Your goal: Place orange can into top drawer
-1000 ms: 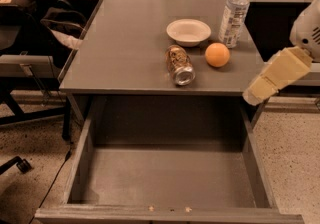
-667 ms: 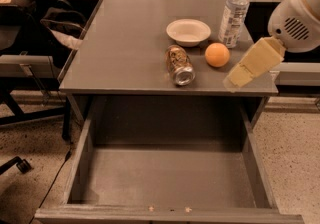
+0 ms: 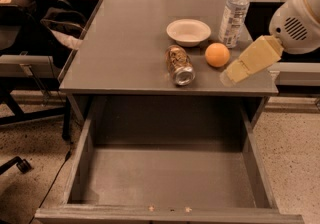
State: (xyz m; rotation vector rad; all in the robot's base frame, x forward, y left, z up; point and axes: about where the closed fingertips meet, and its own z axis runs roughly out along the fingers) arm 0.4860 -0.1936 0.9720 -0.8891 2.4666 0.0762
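Gripper point(image 3: 234, 73) over right front corner of desk point(image 3: 125, 48), grip state untellable, orange can point(image 3: 180, 64) lying leftward of it beyond round fruit point(image 3: 217, 54).

Grey desk point(image 3: 125, 43) in the middle. Close to its back right corner, a clear plastic water bottle point(image 3: 234, 14), upright, with white cap. Just left of it, a shallow white bowl point(image 3: 188, 32). Nearer to the front edge, a round orange fruit point(image 3: 217, 54), with the gripper point(image 3: 231, 73) just beside it, over the front right corner. Beyond the left edge, a chair point(image 3: 25, 63) on speckled floor point(image 3: 290, 158).
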